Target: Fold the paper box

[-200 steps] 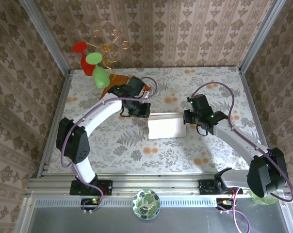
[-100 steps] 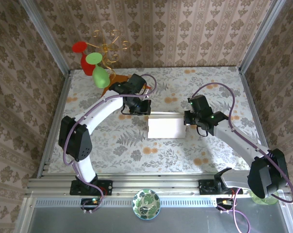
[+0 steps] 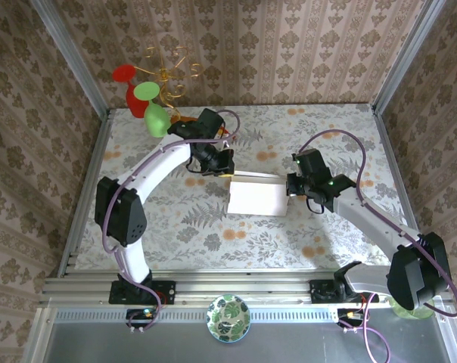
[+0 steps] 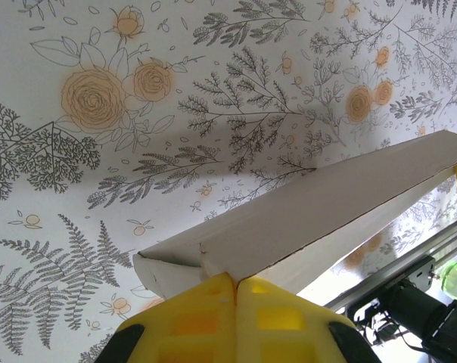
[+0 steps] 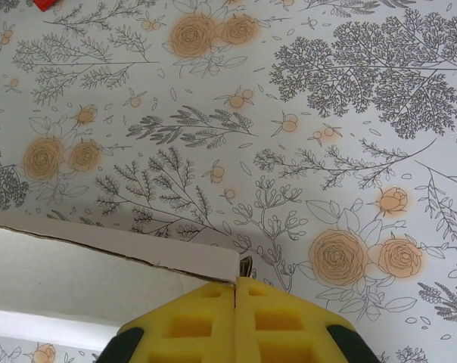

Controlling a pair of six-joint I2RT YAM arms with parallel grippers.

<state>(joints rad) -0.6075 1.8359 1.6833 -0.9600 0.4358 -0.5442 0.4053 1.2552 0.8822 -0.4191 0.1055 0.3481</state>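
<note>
Slippage threatens: left gripper [image 4: 234,278] and right gripper [image 5: 236,283] are clenched on opposite corner tips of the box [image 3: 256,198], whose raised flap spans between their fingertips. Uneven pulling could tear the thin card or free one end, dropping the flap.

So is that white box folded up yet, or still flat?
Partly folded: the paper box is not lying flat, and its far flap stands raised, pinched by the left gripper and right gripper.
</note>
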